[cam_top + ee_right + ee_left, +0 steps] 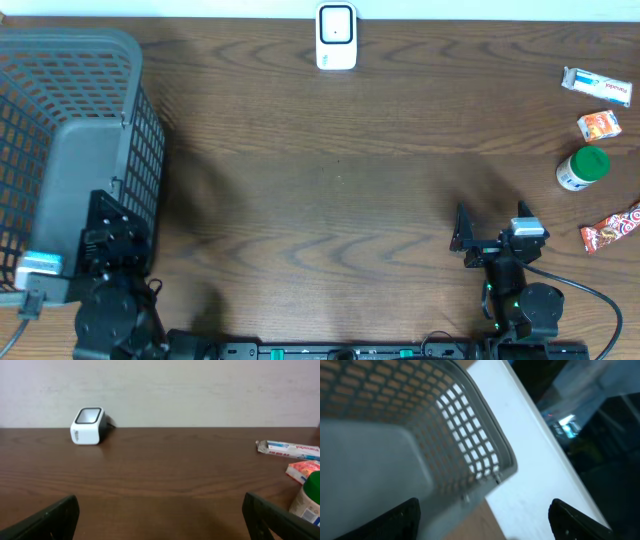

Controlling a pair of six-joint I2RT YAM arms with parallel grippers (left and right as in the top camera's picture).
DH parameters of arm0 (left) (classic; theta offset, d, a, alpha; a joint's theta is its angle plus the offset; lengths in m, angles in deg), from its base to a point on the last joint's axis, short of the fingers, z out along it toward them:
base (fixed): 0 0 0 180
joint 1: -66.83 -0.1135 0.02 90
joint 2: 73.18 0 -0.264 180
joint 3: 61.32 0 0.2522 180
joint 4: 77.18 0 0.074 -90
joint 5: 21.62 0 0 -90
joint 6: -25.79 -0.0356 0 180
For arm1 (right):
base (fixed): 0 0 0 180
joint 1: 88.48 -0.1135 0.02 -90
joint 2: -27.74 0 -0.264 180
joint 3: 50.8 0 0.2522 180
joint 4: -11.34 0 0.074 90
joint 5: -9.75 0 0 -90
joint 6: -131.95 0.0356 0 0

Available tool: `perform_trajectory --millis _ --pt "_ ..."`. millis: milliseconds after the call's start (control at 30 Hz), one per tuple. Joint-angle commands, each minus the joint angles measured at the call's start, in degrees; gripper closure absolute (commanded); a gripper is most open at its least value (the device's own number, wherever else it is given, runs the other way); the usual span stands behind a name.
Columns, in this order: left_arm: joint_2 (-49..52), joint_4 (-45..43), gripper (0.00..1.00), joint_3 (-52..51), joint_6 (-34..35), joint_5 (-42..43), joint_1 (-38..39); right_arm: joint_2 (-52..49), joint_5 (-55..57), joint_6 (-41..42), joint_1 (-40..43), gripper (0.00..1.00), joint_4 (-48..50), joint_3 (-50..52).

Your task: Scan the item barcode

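The white barcode scanner (336, 36) stands at the far middle of the table and shows far left in the right wrist view (88, 425). Items lie at the right: a white and blue packet (597, 86) (290, 449), a small orange packet (599, 125) (303, 469), a green-lidded bottle (582, 167) (309, 495) and a red candy bar (611, 228). My right gripper (480, 240) (160, 520) is open over bare wood near the front, left of the items, holding nothing. My left gripper (110, 235) (482, 525) is open and empty above the basket.
A large grey mesh basket (70, 70) (470, 425) fills the left side of the table. A white surface (535, 475) lies beyond the basket's rim in the left wrist view. Both arm bases stand at the front edge.
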Motion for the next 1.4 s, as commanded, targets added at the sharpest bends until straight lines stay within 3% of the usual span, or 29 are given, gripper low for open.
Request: perform_trajectory --millis 0,67,167,367,533,667,1033,1200,1367 --pt "-4.6 1.2 0.15 -7.8 -0.1 9.8 -2.5 0.3 0.3 -0.3 -0.7 0.01 -0.2 0.1" --pt "-6.5 0.7 0.15 -10.0 4.7 14.5 -3.2 0.3 0.3 -0.3 -0.7 0.01 -0.2 0.1" --pt "-8.4 0.9 0.15 -13.1 5.9 13.6 -3.8 0.3 0.3 -0.3 -0.7 0.01 -0.2 0.1" --pt "-13.0 -1.2 0.15 -19.6 -5.0 12.3 -4.3 0.3 0.3 -0.3 -0.7 0.01 -0.2 0.1" --pt "-17.1 -12.1 0.15 -26.0 -19.8 13.8 -4.4 0.3 0.3 -0.3 -0.7 0.01 -0.2 0.1" --pt "-17.2 -19.5 0.15 -30.0 -26.5 16.5 -4.7 0.3 0.3 -0.3 -0.7 0.01 -0.2 0.1" --pt "-17.2 -34.2 0.15 -36.8 -28.2 19.0 -4.9 0.3 0.3 -0.3 -0.7 0.01 -0.2 0.1" --pt "-17.2 -39.7 0.15 -36.8 -36.5 26.2 -4.9 0.3 0.3 -0.3 -0.7 0.01 -0.2 0.1" --pt "-17.2 -37.8 0.15 -36.9 -42.7 31.7 -4.9 0.3 0.3 -0.3 -0.7 0.01 -0.2 0.1"
